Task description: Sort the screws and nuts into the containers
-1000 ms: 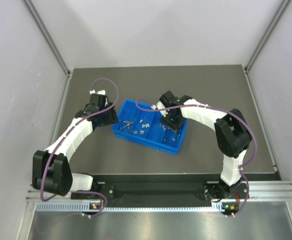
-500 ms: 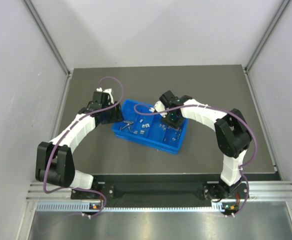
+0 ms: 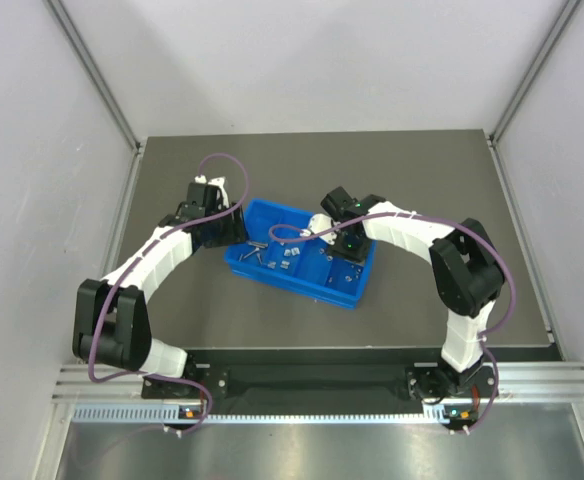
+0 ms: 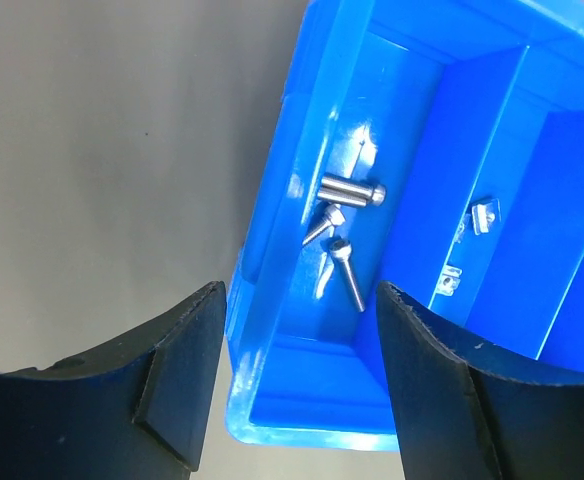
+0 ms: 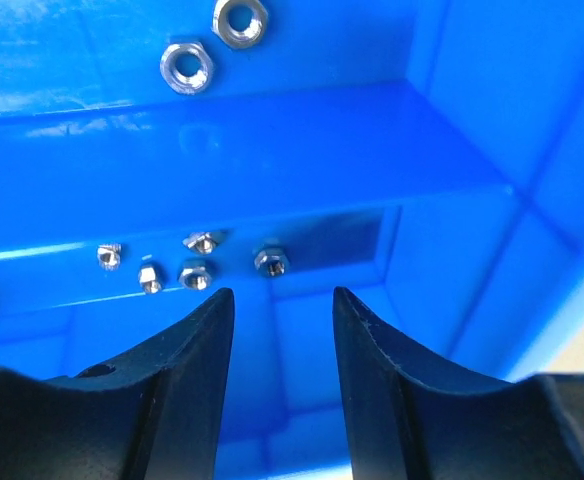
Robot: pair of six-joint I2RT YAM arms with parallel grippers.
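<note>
Dark grey table [image 3: 422, 180], blue tray [image 3: 284, 281] mid-table. Left gripper [image 4: 302, 290] gapes empty over the tray's left end, where four screws [image 4: 350, 190] lie. Right gripper [image 5: 282, 295] hangs open and empty, low inside the tray over small nuts [image 5: 194, 273]. I'd guess lifting straight up is best, so its fingers miss the divider [image 5: 272, 140].

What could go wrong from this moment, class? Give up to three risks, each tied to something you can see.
1. The open left claw straddles the end wall of the bright blue plastic tray; lowering or closing could catch that wall and jolt the small silver metal screws inside.
2. The open right claw sits low in a compartment, with tiny silver hex nuts bunched ahead; it may grab two or scatter them.
</note>
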